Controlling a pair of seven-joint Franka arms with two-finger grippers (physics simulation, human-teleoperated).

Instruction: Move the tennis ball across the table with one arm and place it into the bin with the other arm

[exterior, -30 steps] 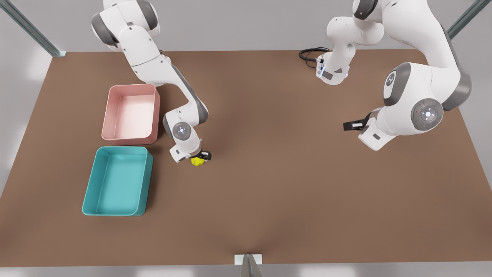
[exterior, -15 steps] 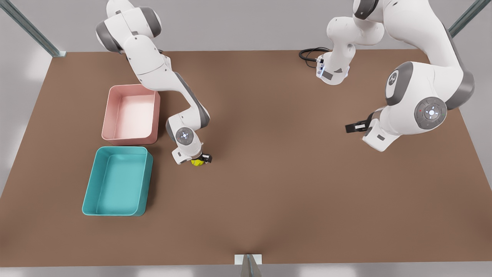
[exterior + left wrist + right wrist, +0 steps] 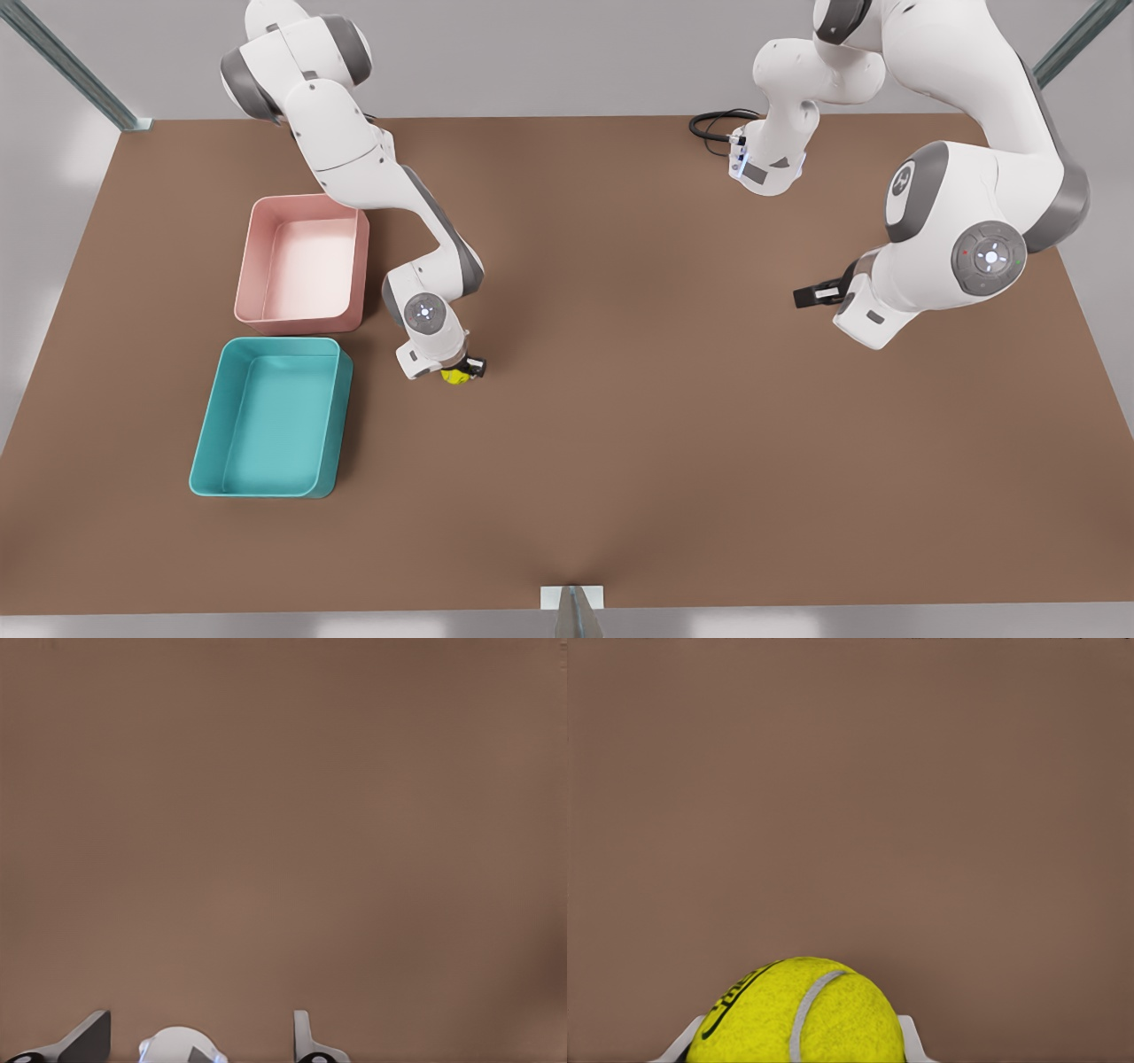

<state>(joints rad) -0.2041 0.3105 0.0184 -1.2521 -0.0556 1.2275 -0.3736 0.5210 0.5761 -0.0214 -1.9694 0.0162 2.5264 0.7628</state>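
Observation:
The tennis ball (image 3: 455, 377) rests on the brown table (image 3: 664, 443), just to the right of the teal bin (image 3: 280, 342) in the front view. My right gripper (image 3: 461, 367) points down over the ball and is shut on it. In the right wrist view the ball (image 3: 797, 1014) fills the space between the two pale fingertips (image 3: 914, 1038). My left gripper (image 3: 813, 293) waits open above the table at the front view's right, holding nothing. Its fingers (image 3: 306, 1038) in the left wrist view frame a white rounded robot part, with bare tabletop beyond.
A pink tray (image 3: 306, 200) stands directly behind the teal bin, close to the right arm's elbow. A black cable (image 3: 713, 124) lies by the left arm's base at the far edge.
The right arm sank a little onto the ball and its fingers drew in against it. The left arm shifted slightly to the front view's right, then settled.

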